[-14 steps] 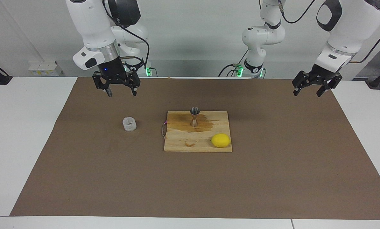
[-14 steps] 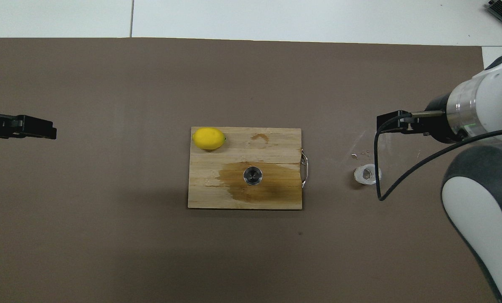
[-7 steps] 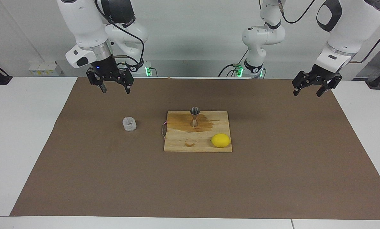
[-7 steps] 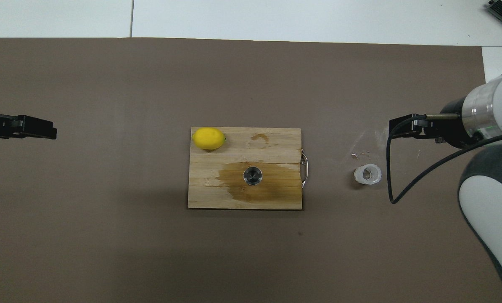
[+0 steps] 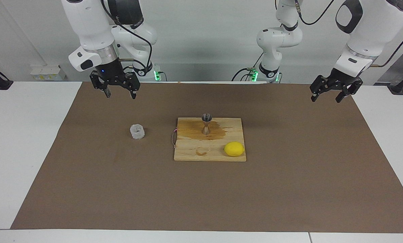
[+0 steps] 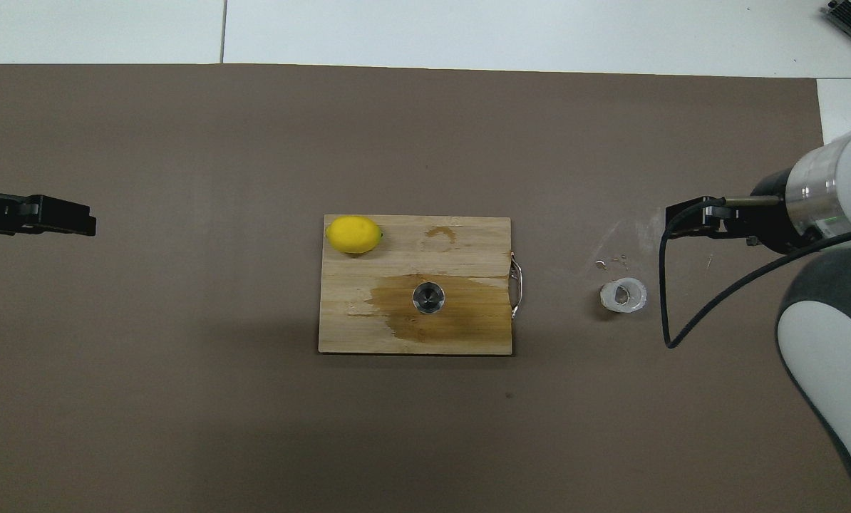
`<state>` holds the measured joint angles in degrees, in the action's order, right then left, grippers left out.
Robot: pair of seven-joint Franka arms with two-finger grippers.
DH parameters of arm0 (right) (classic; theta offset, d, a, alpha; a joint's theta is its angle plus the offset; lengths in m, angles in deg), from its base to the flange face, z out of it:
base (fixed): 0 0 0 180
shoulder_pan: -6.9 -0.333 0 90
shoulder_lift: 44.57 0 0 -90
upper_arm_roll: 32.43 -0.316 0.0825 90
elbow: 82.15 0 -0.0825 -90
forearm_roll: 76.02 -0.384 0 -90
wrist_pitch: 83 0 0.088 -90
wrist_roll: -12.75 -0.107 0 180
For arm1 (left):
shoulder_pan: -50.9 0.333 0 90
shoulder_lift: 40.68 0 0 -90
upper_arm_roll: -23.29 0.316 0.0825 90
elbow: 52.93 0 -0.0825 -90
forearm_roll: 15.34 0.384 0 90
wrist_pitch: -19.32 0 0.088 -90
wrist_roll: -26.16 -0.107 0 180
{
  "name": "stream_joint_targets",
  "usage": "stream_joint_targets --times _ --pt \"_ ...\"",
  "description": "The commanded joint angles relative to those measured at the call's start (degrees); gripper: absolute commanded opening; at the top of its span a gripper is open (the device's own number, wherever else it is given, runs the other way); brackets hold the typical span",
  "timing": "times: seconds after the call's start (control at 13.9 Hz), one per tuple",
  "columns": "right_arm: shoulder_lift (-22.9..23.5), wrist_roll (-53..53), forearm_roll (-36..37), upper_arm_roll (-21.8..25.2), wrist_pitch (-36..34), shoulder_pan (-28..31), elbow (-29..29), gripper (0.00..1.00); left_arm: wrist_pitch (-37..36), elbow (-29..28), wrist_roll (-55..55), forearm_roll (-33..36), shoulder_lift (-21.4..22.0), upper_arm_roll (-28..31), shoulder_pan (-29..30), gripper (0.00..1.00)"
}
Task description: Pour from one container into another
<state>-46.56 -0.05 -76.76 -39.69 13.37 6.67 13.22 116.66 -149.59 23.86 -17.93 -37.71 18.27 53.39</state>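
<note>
1. A brown mat (image 5: 289,175) covers most of a white table. Two robot arms hang above the mat's edge nearest the robots, one at each end.

2. A wooden cutting board (image 5: 201,153) lies mid-mat, carrying a dark wet stain around the jigger, a smaller ring mark, and a yellow lemon (image 5: 234,149) on its corner farthest from the robots, toward the left arm's end.

3. The right gripper (image 5: 119,95) hangs in the air over the mat toward the right arm's end, fingers spread apart, grasping nothing. The left gripper (image 5: 325,98) waits over the mat's left-arm end, fingers likewise released and empty.

4. The textured clear cup (image 5: 137,131) stands upright on the mat beside the board, toward the right arm's end, well apart from both grippers. It looks light, rigid and perhaps brittle; the knobbly sides should give the fingers purchase. A grasp across its squat middle seems best. Its contents cannot be made out.

5. The metal jigger (image 5: 206,124) stands upright on the board, inside the wet stain. It seems stiff, smooth and top-heavy on a narrow waist, so likely easy to topple. Its small mouth calls for a slow, closely aimed pour. Whether it holds liquid is not visible.
</note>
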Motion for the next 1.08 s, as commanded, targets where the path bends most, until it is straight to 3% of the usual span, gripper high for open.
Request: stream_joint_targets --times 0.0,1.0 --pt "-1.2 -1.2 1.1 2.4 -0.7 -2.9 1.5 1.00 1.1 -0.7 -0.6 0.0 0.4 0.2 0.0 1.00" --pt "-2.6 -1.1 1.2 2.4 -1.0 -2.3 4.6 1.00 1.4 -0.8 -0.5 0.0 0.2 0.2 -0.2 1.00"
